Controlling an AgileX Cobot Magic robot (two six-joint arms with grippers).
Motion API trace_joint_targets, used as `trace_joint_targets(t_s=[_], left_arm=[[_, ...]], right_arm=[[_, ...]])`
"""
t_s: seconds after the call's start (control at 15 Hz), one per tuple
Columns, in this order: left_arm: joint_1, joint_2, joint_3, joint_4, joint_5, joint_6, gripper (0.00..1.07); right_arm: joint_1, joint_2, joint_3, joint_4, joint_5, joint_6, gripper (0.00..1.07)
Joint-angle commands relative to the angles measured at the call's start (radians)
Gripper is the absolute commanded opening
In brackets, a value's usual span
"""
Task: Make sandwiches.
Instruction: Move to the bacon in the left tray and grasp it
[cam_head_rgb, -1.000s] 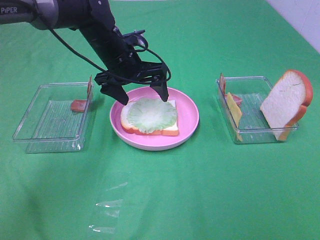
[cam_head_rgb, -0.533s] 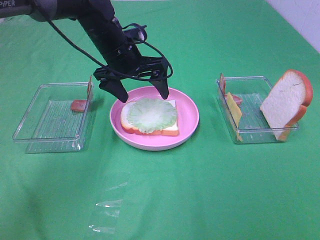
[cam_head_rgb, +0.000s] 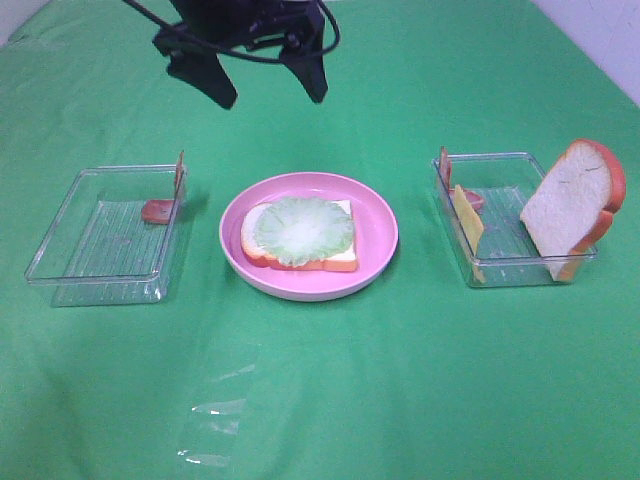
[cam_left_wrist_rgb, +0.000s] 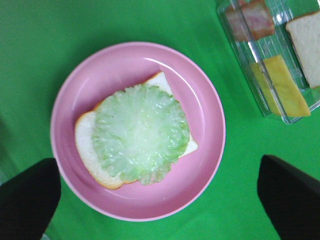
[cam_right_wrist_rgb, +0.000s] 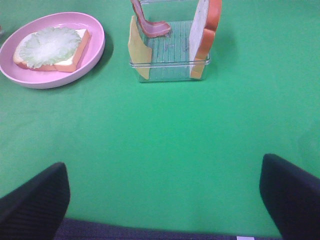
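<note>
The sandwich (cam_head_rgb: 300, 235) is one white bread slice with an orange-brown crust and a pale green lettuce leaf (cam_left_wrist_rgb: 140, 132) on top, lying on the round pink plate (cam_head_rgb: 382, 225). My left gripper (cam_head_rgb: 270, 95) hangs open high above the plate's far side, with nothing between its fingers. In its wrist view, both dark fingertips (cam_left_wrist_rgb: 30, 200) frame the plate (cam_left_wrist_rgb: 212, 150) from above. My right gripper (cam_right_wrist_rgb: 162, 200) is open and empty over bare green cloth, well short of the right tray (cam_right_wrist_rgb: 170, 65). It does not appear in the exterior view.
The clear right tray (cam_head_rgb: 500, 268) holds an upright bread slice (cam_head_rgb: 570, 210), a yellow cheese slice (cam_head_rgb: 468, 225) and a bacon strip (cam_head_rgb: 445, 165). A clear left tray (cam_head_rgb: 100, 245) holds a bacon strip (cam_head_rgb: 180, 175) and a reddish piece (cam_head_rgb: 157, 210). Green cloth covers the table.
My left gripper has lifted, open, from just over the plate to high above its far side. The lettuce stays on the bread slice.
</note>
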Motion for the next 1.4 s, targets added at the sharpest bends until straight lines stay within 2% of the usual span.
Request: trace_joint_targets(t_s=[0.07, 0.13, 0.27, 0.4, 0.53, 0.73, 1.07, 1.27, 1.4], left_arm=[[0.003, -0.070, -0.005, 0.064, 0.109, -0.027, 1.02], [0.003, -0.099, 0.002, 0.101, 0.109, -0.052, 1.02], [0.003, -0.102, 0.030, 0.106, 0.109, -0.052, 1.02], [0.003, -0.102, 0.089, 0.156, 0.101, -0.056, 1.02], [0.037, -0.101, 0.156, 0.185, 0.084, -0.075, 1.02], [0.127, -0.083, 0.216, 0.183, 0.088, -0.102, 1.02], [0.223, -0.066, 0.237, 0.127, 0.042, -0.102, 1.02], [0.224, -0.035, 0.237, 0.084, 0.017, -0.102, 1.02], [0.224, -0.014, 0.229, 0.087, -0.005, -0.154, 1.02]], right_arm=[[0.001, -0.032, 0.003, 0.007, -0.005, -0.002, 0.98], [0.001, -0.032, 0.003, 0.007, -0.005, -0.002, 0.98], [0.001, -0.032, 0.003, 0.007, -0.005, -0.002, 0.98], [0.001, -0.032, 0.003, 0.007, -0.005, -0.002, 0.98], [0.001, -0.032, 0.003, 0.007, -0.005, -0.002, 0.98], [0.001, -0.031, 0.003, 0.009, -0.005, -0.002, 0.98], [0.001, -0.031, 0.003, 0.009, -0.005, -0.002, 0.98], [0.001, -0.031, 0.003, 0.009, -0.005, -0.002, 0.98], [0.001, -0.031, 0.003, 0.009, -0.005, -0.002, 0.98]])
